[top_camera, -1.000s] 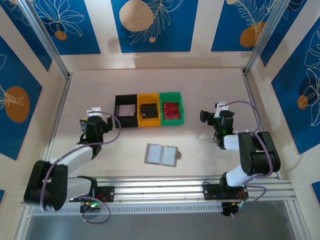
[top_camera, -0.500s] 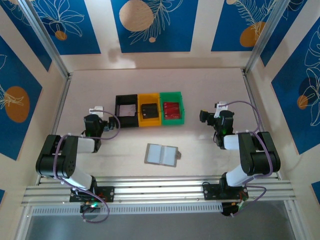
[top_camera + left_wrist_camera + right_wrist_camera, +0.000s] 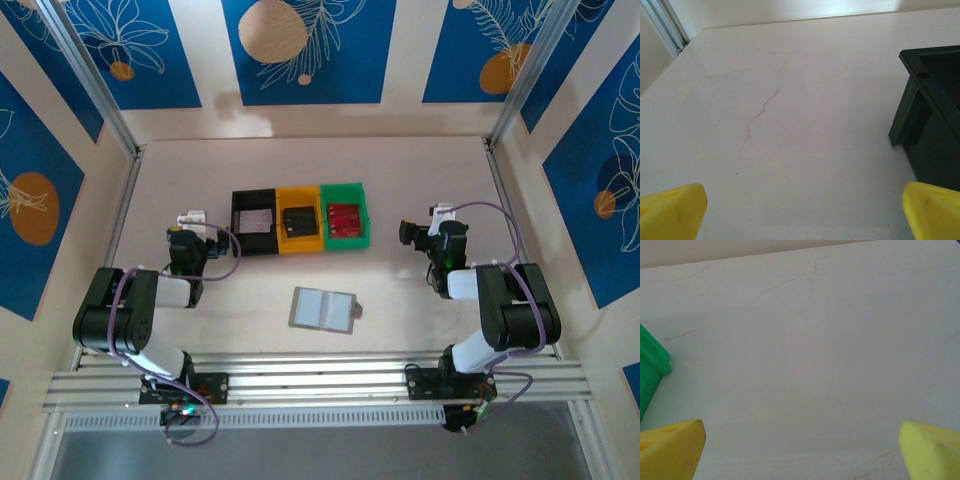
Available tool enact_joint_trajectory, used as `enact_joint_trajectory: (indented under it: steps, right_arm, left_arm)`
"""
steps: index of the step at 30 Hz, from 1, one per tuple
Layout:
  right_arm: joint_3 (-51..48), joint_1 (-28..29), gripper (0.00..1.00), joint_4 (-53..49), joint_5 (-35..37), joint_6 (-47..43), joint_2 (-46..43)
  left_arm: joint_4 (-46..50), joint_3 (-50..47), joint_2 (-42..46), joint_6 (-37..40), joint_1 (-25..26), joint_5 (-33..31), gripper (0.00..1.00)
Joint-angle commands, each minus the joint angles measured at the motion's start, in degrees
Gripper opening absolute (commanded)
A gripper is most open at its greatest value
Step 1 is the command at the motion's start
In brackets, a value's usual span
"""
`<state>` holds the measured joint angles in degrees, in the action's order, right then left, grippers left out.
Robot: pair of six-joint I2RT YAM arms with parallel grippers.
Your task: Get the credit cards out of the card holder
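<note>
The grey card holder [image 3: 324, 309] lies unfolded on the table near the front middle, pale inner panels up, no card visibly sticking out. A whitish card lies in the black bin [image 3: 252, 222], a dark card in the yellow bin [image 3: 298, 220], a red card in the green bin [image 3: 343, 216]. My left gripper [image 3: 190, 222] rests to the left of the black bin, open, yellow fingertips [image 3: 672, 210] far apart over bare table. My right gripper [image 3: 438, 215] sits to the right of the green bin, open, fingertips [image 3: 930, 447] spread with nothing between them.
The three bins stand in a row at mid table. The black bin's corner [image 3: 927, 115] shows at the right of the left wrist view, the green bin's edge [image 3: 652, 370] at the left of the right wrist view. Aluminium rails frame the table sides and front.
The left arm has folded back toward its base, its gripper drawn slightly right beside the black bin. The right arm and the card holder have not moved.
</note>
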<state>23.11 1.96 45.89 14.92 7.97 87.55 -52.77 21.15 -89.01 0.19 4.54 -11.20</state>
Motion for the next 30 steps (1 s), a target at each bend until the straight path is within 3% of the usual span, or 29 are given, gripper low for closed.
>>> enact_joint_trajectory:
  steps: [1, 30]
  right_arm:
    - [-0.35, -0.36, 0.99, 2.39, -0.62, -0.61, -0.37]
    - [-0.34, -0.29, 0.99, 2.35, -0.59, -0.61, -0.36]
  left_arm:
    - [-2.43, -0.67, -0.2, 0.58, 0.47, -0.83, 1.0]
    - [-1.52, -0.19, -0.28, 1.26, 0.47, 1.27, 1.0]
